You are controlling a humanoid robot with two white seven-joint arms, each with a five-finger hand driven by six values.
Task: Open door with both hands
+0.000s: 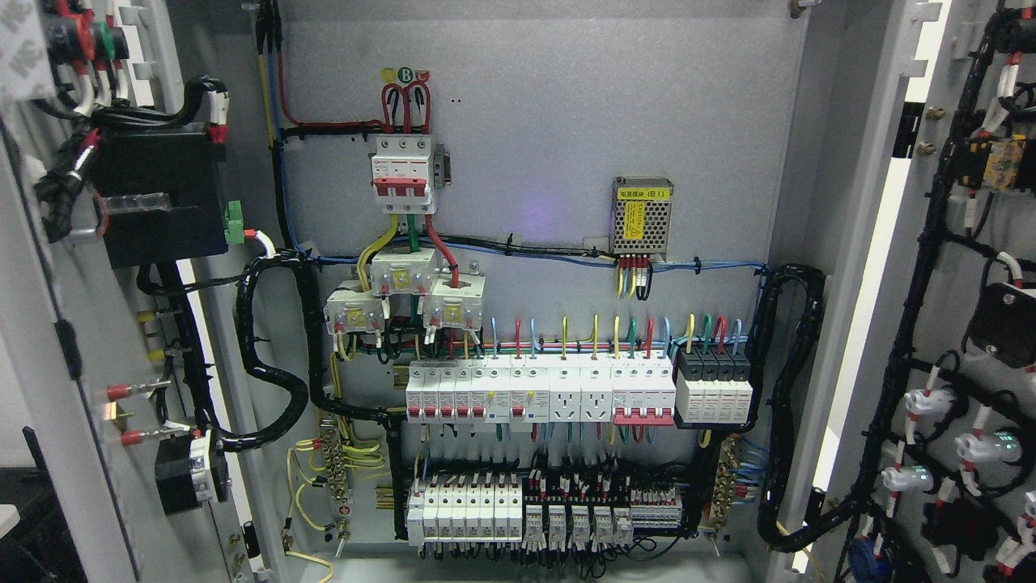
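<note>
Grey steel door leaves, left door (48,340) at nine o'clock and right door (955,324) at three, both swung wide, long edges upright, flanking the breaker panel (534,389). No hand visible; grip state unknowable, nearer arm likewise.

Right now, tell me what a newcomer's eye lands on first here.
Both cabinet doors stand wide open, the left door and right door lined with wiring. Between them, the back panel carries a main breaker upper left and a breaker row with coloured wires across the middle.
</note>
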